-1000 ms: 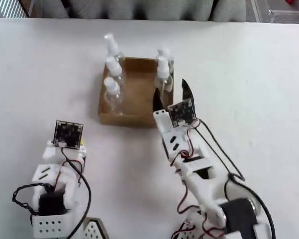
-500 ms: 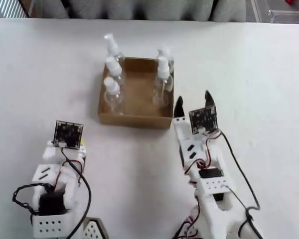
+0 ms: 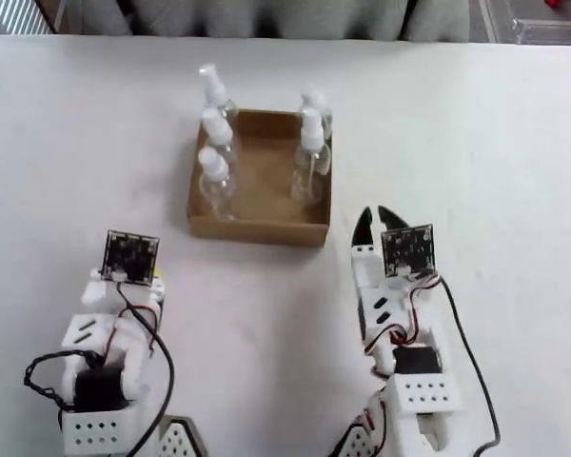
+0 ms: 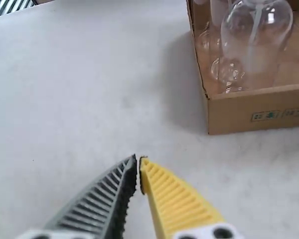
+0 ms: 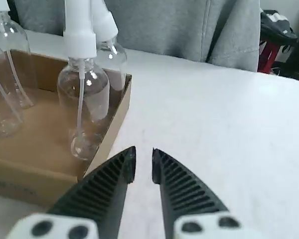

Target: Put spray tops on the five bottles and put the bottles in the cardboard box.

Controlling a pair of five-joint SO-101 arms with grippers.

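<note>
The cardboard box [image 3: 257, 230] stands at mid-table with several clear bottles upright in it, each with a white spray top: three along its left side [image 3: 214, 176] and two at its right side [image 3: 311, 157]. My right gripper [image 3: 374, 217] hovers just off the box's near right corner, open by a narrow gap, nothing between its fingers; in the right wrist view the gripper [image 5: 142, 157] faces the box wall [image 5: 117, 119] and a bottle [image 5: 84, 99]. My left gripper [image 4: 138, 160] is shut and empty over bare table, short of the box [image 4: 259, 114] and a bottle [image 4: 254, 40].
The left arm [image 3: 124, 286] rests near the front left, the right arm [image 3: 404, 343] at the front right. White tabletop stretches wide on both sides of the box. Grey cloth [image 5: 189, 25] lies along the far edge.
My right arm drew back from beside the box's right wall toward the front and to the right, and its fingers narrowed from wide apart. The left arm and the bottles stayed still.
</note>
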